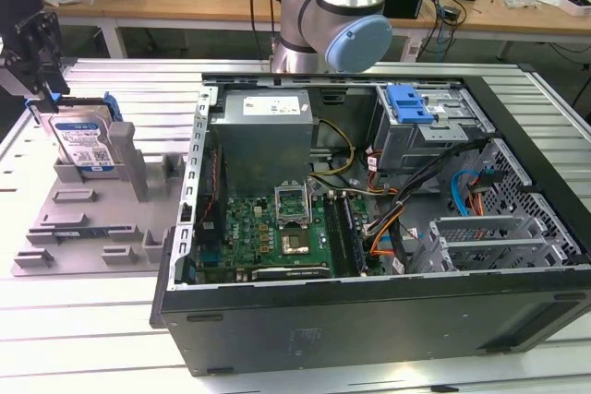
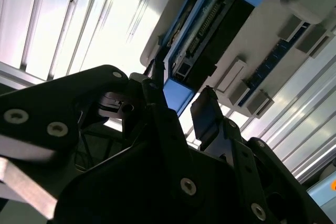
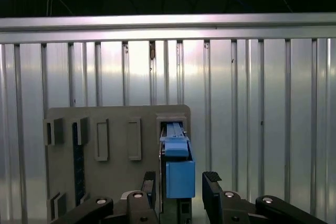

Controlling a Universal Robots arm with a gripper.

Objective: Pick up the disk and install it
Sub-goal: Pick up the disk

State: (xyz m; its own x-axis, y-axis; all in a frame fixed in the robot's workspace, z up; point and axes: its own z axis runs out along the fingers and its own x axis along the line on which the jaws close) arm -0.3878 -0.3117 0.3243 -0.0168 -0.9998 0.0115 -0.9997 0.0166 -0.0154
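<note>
The disk [image 1: 83, 142] stands on edge in a slot of the grey holder plate [image 1: 92, 228] at the exterior view's left, its silver face and white-and-blue label showing. My gripper [image 1: 46, 99] hangs right over its upper end. In both wrist views the blue frame end of the disk [image 3: 180, 174] [image 2: 176, 98] lies between my two black fingers. My gripper [image 3: 180, 182] [image 2: 181, 100] is open, with a narrow gap on each side of the frame, so the fingers [image 3: 211, 181] straddle it without clamping.
An open computer case [image 1: 369, 182] lies on the ribbed metal table [image 1: 92, 339], with a grey power-supply box [image 1: 268, 136], a green mainboard [image 1: 268, 228] and a drive cage with a blue clip [image 1: 411, 103]. The arm's base [image 1: 332, 16] stands behind the case.
</note>
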